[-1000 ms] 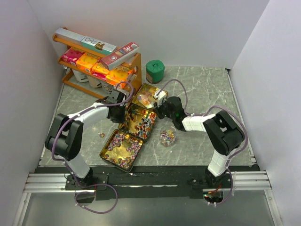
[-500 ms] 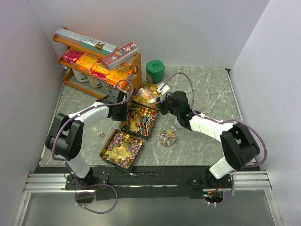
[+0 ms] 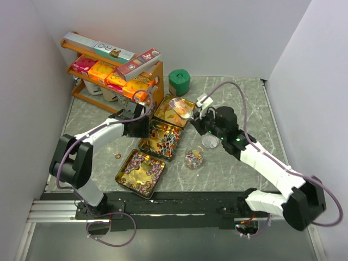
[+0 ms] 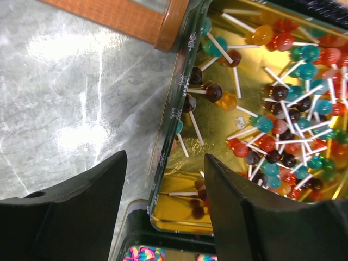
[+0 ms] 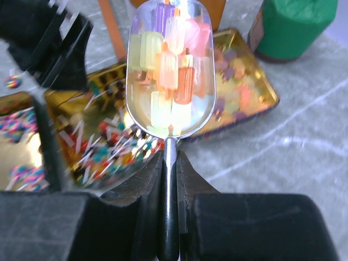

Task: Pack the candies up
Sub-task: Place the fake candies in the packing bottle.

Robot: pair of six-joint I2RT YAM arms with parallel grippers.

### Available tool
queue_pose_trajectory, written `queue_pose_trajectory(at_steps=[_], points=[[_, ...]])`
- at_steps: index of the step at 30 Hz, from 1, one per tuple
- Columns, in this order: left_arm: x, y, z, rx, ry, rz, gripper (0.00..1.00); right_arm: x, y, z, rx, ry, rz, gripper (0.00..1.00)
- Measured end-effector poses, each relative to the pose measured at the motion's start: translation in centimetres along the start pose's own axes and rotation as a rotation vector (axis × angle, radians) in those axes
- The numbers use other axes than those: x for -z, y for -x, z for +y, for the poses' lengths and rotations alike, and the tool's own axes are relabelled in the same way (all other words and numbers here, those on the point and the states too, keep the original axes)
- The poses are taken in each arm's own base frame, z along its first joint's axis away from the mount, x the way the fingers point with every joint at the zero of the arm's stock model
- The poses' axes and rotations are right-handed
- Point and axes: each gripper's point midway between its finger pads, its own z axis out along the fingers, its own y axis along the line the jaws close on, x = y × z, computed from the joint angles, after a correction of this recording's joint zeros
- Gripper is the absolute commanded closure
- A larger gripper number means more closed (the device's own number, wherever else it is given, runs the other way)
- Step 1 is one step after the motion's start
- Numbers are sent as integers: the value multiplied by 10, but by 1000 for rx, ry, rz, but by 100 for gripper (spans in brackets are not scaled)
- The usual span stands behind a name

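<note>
My right gripper point(image 5: 171, 168) is shut on the handle of a clear scoop point(image 5: 171, 70) heaped with pink, orange and yellow lolly-shaped candies point(image 5: 174, 65). In the top view the scoop point(image 3: 181, 107) hangs over the far gold tin point(image 3: 187, 103), with the right gripper point(image 3: 202, 123) to the right of it. My left gripper point(image 4: 163, 206) is open, its fingers point(image 4: 70, 217) straddling the wall of the middle tin point(image 4: 179, 98), which holds red, blue and yellow lollipops point(image 4: 288, 114). It shows in the top view point(image 3: 142, 126) too. The near tin point(image 3: 123, 169) holds pink-purple swirl candies point(image 3: 142, 167).
An orange rack point(image 3: 157, 73) of cardboard boxes stands at the back left, a green tub point(image 3: 178, 82) beside it. A clear cup with mixed candies point(image 3: 193, 157) and an empty clear cup point(image 3: 210, 141) stand right of the tins. One loose candy point(image 3: 116, 156) lies left of them.
My right arm has drawn back to the right and raised the scoop out of the far tin with candies in it. The left gripper has stayed at the middle tin.
</note>
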Motion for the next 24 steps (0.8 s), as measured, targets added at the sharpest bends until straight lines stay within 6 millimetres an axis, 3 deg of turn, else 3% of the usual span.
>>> queue_pose_trajectory(at_steps=[8, 14, 19, 24], points=[[20, 12, -4, 2, -22, -56, 36, 68, -7, 14, -121, -3, 71, 100], [30, 12, -4, 8, -31, -77, 37, 115, -34, 25, -218, -23, 142, 100], [30, 12, -7, 22, -47, -88, 38, 139, -62, 37, -279, -16, 207, 100], [28, 8, -11, 47, -72, -83, 40, 147, -87, 52, -347, 16, 284, 100]])
